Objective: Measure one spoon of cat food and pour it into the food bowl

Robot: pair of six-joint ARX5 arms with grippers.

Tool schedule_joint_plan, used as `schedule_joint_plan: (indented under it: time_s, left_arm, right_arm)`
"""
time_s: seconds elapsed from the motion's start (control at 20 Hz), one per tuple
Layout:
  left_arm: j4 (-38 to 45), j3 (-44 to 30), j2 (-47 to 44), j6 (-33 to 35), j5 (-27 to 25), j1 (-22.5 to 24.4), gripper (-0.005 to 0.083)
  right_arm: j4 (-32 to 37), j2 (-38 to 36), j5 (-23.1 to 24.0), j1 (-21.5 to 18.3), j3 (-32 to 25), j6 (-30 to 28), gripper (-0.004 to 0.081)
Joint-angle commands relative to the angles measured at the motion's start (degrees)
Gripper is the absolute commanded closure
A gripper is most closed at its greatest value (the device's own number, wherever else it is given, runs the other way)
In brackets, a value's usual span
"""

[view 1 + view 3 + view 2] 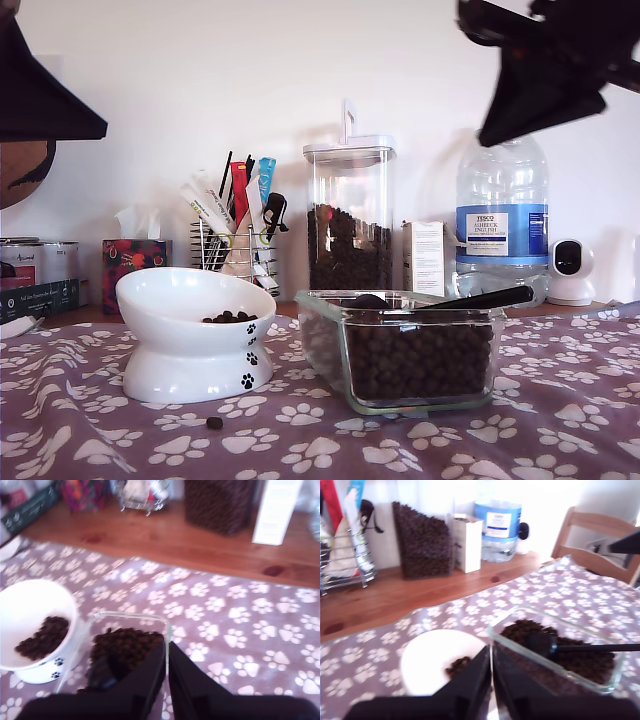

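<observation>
Spoon (470, 298) cup half-buried in cat food (415, 360) (wrist views blurred).

Exterior view is evenly and brightly lit against a pale wall, sharp on the glass dish (418, 350) and food bowl (190, 335), while two dark arm shapes at the upper corners are silhouetted and out of focus. Both wrist views are softened by motion blur, with the paw-print cloth (240, 625) smeared. In the first wrist view the background behind the water bottle (498, 527) is blown out to white, and the white bowl interior is overexposed.
</observation>
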Motion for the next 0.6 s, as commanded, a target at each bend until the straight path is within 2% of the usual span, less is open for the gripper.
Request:
schedule_joint_plan:
  time_s: [0.0, 0.15, 0.25, 0.4, 0.55]
  left_arm:
    - [0.2, 0.4, 0.2, 0.2, -0.1, 1.1, 0.0793]
    - [0.1, 0.4, 0.2, 0.0, -0.1, 1.6, 0.0793]
    - [-0.6, 0.4, 0.1, -0.2, 0.0, 1.6, 0.0793]
    - [-2.7, 0.4, 0.1, -0.1, 0.8, 1.4, 0.0793]
    - [-4.2, 0.4, 0.1, -0.1, 1.2, 1.2, 0.0793]
  right_arm:
    - [7.3, -2.7, -3.2, -2.7, -6.4, -0.2, 0.0783]
    - [14.3, -8.5, -8.4, -7.0, -15.2, -1.4, 0.0783]
    - [15.9, -12.7, -9.2, -8.2, -19.3, -1.7, 0.0783]
    - [15.1, -18.4, -7.9, -8.3, -20.9, -4.8, 0.0783]
    - [10.3, -22.3, -7.1, -8.1, -20.9, -4.4, 0.0782]
